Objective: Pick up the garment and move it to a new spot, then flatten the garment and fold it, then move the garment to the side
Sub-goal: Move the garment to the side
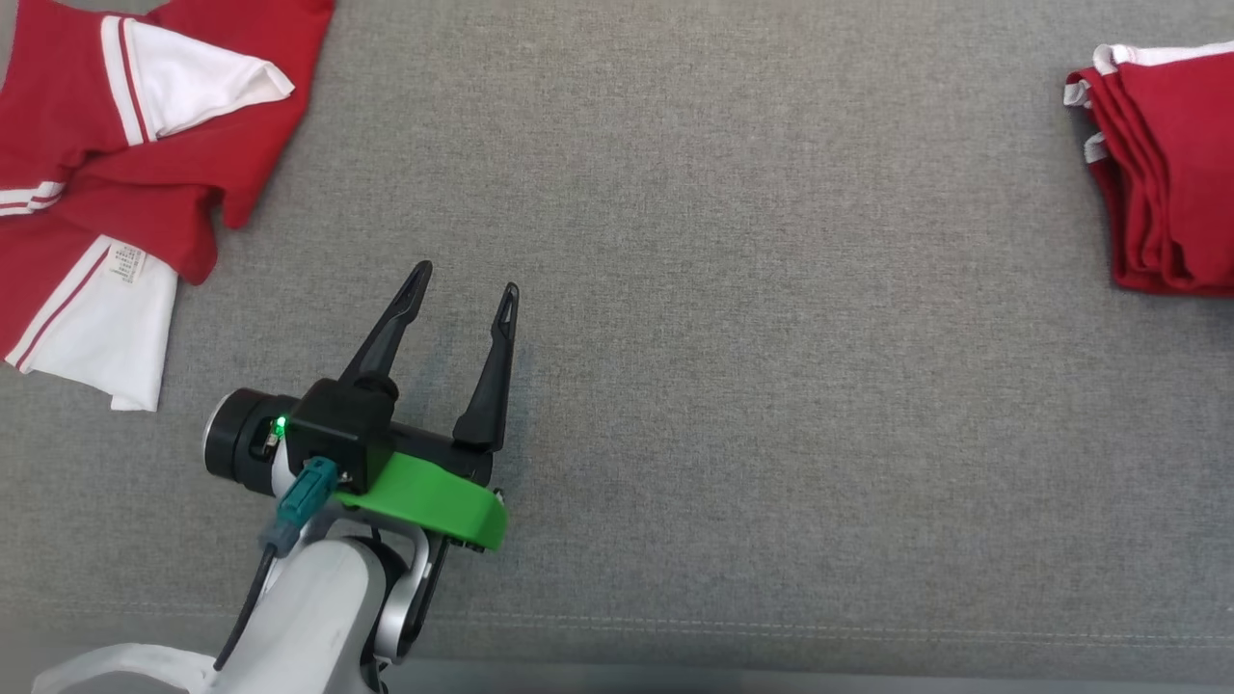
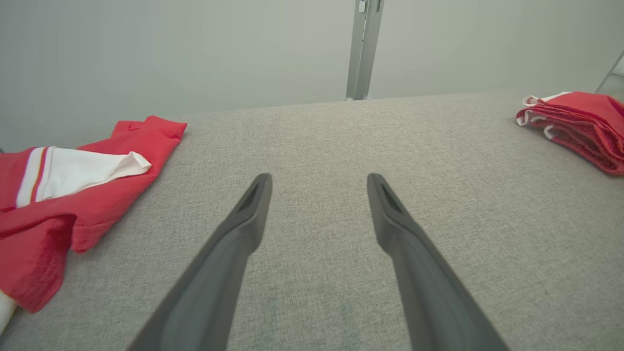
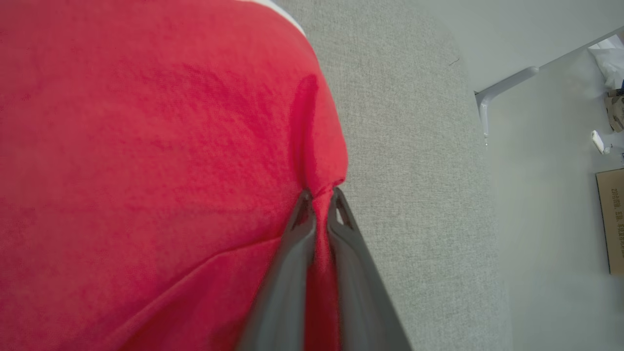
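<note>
The garment [image 1: 1171, 173] is red with white trim and lies folded in a stack at the right edge of the grey cloth table; the left wrist view has it at the far right [image 2: 580, 122]. In the right wrist view my right gripper [image 3: 320, 195] is shut on a pinch of the garment's red cloth [image 3: 146, 146] near its edge. My left gripper [image 1: 466, 281] hovers open over bare table at the lower left, its fingers pointing away from me and holding nothing [image 2: 319, 179].
A crumpled red and white heap of clothing [image 1: 116, 173] lies at the table's far left [image 2: 73, 195]. The grey table [image 1: 723, 337] stretches between the two. Past its right edge are a metal leg [image 3: 502, 85] and a cardboard box [image 3: 612, 219] on the floor.
</note>
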